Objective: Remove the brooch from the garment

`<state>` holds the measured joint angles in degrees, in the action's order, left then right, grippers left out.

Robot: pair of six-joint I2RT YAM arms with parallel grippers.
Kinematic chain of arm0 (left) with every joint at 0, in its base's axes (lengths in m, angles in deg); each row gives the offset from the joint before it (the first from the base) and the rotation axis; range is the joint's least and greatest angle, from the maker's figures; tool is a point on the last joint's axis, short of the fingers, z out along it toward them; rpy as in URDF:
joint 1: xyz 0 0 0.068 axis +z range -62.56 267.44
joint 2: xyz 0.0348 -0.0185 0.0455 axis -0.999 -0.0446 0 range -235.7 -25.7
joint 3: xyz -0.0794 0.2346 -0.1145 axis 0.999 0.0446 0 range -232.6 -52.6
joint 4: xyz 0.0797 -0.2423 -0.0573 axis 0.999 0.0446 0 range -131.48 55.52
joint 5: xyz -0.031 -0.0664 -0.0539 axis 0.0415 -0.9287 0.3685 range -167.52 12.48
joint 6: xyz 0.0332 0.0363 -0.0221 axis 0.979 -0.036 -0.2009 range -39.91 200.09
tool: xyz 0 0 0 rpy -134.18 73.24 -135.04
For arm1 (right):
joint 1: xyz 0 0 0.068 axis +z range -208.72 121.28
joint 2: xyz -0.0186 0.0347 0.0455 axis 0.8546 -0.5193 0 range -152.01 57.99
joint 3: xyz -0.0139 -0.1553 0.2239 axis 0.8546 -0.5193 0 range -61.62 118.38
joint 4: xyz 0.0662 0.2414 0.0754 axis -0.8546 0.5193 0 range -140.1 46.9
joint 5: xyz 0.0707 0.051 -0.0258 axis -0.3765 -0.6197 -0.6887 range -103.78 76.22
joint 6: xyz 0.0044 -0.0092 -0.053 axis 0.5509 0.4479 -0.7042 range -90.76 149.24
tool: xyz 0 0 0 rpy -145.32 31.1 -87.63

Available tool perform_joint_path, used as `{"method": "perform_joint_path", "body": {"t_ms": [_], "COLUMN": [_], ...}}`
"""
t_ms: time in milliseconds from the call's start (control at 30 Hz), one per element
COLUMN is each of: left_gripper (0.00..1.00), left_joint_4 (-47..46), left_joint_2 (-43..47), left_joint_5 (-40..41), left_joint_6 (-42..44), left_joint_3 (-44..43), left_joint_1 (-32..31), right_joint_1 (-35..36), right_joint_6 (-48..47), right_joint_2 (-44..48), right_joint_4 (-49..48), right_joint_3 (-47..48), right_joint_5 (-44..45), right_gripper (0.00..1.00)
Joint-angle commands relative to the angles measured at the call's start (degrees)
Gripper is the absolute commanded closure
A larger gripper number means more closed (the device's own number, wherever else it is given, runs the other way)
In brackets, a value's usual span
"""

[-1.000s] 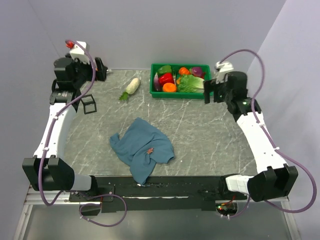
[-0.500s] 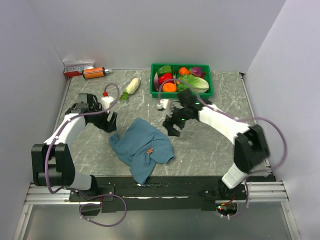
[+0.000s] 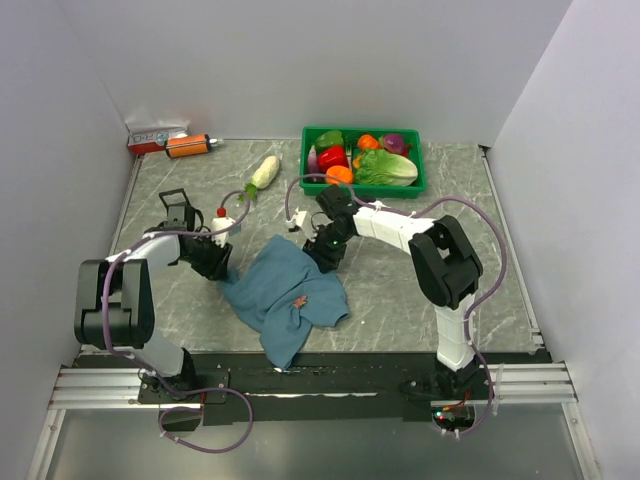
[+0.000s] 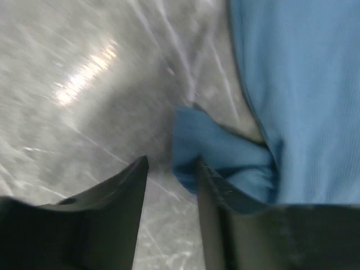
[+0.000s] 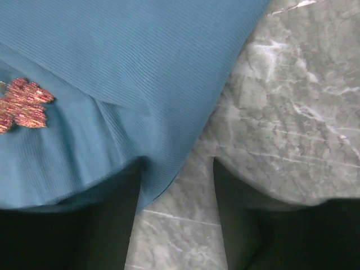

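Observation:
The teal-blue garment (image 3: 285,295) lies crumpled at the table's middle front. The tiny reddish-brown brooch (image 3: 299,301) is pinned near its middle; the right wrist view shows it as a glittery flower shape (image 5: 22,106). My left gripper (image 3: 212,262) is down at the garment's left corner, open. A cloth fold (image 4: 214,152) touches its right fingertip (image 4: 205,174), with bare marble between the fingers (image 4: 171,169). My right gripper (image 3: 326,256) is down at the garment's upper right edge, open. The cloth edge (image 5: 169,112) lies under its left finger and reaches into the gap (image 5: 177,169).
A green basket (image 3: 305,160) of vegetables stands at the back centre. A white radish (image 3: 265,171) lies left of it. A red-and-white box (image 3: 158,135) and an orange bottle (image 3: 188,146) sit in the back left corner. A small black frame (image 3: 176,210) stands near the left arm.
Both arms have come down from raised poses at the back to the table beside the garment, one on each side. Both pairs of jaws have narrowed.

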<state>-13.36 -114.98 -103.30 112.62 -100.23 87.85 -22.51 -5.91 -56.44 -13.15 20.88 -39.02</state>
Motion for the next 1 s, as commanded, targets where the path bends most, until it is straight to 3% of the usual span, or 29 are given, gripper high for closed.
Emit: {"method": "perform_joint_path", "body": {"t_ms": [0, 100, 133, 300, 500, 633, 800, 933, 967], "left_gripper": [0.73, 0.96, 0.99, 0.99, 0.99, 0.99, 0.99, 0.99, 0.99], "left_joint_4": [-2.3, 0.7, 1.4, 4.5, 9.4, 11.8, 19.9, 25.5, 25.9], "left_joint_2": [-1.9, -3.4, -3.5, -0.3, 1.6, 2.9, 9.2, 15.6, 16.6], "left_joint_5": [-1.5, -2.4, -2.8, -6.9, -10.4, -11.9, -10.3, -6.9, -5.0], "left_joint_6": [1.8, 2.4, 2.2, -1.1, -8.6, -11.8, -6.3, 0.4, 1.6], "left_joint_3": [-1.8, -4.4, -6.3, -15.4, -35.0, -44.2, -43.3, -30.8, -28.2], "left_joint_1": [-0.1, -0.1, -0.1, -0.1, 1.2, 2.3, 2.8, 2.8, 2.8], "right_joint_1": [0.7, 0.4, 0.1, -6.0, -15.7, -17.7, -16.4, -12.4, -11.6], "right_joint_6": [0.1, -0.3, -0.6, 0.9, 3.5, 1.7, -4.2, -11.2, -13.5], "right_joint_2": [0.1, 1.2, 1.8, 5.8, 11.1, 17.8, 29.7, 38.1, 40.1], "right_joint_4": [0.5, 0.6, 0.8, 0.8, 1.4, -0.4, 0.8, 6.1, 8.3], "right_joint_3": [3.1, 3.5, 4.2, 10.5, 19.8, 17.4, 6.7, -5.8, -8.4], "right_joint_5": [0.5, 2.3, 2.7, 2.4, -0.4, -1.2, -1.5, -1.6, -1.9], "right_gripper": [0.63, 0.94, 0.99, 1.0, 1.0, 1.0, 1.0, 1.0, 0.92]}}
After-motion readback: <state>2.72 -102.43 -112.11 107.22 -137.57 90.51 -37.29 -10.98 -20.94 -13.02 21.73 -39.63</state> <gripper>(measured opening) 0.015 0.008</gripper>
